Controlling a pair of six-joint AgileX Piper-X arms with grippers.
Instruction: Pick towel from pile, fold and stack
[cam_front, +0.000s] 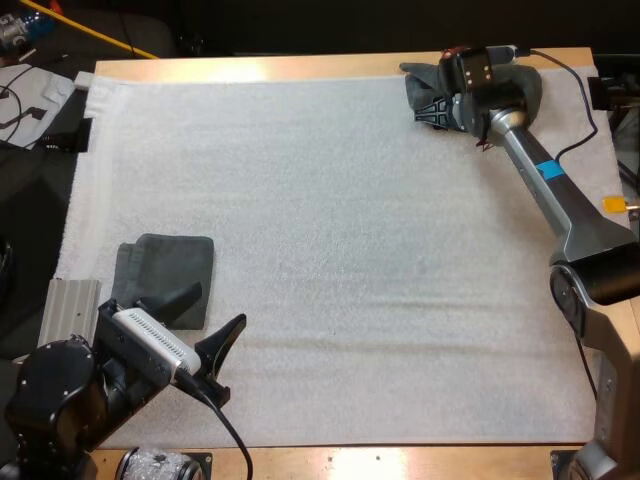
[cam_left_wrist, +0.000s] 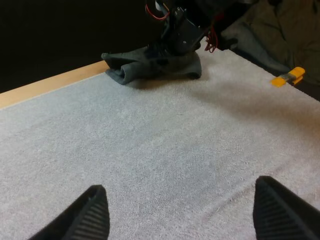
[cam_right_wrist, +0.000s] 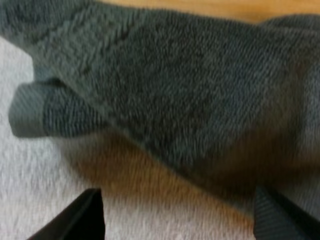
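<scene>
Your right gripper has its fingers apart, the crumpled towel right at their tips. Your left gripper gapes wide too, the folded towel just beside it.

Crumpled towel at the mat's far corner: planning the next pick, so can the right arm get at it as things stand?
Probably yes. The right pincer hangs open just over the crumpled towel, with nothing between them; the left pincer is far off.

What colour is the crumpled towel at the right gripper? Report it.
Dark grey-green; the crumpled towel shows best in the right wrist view.
</scene>
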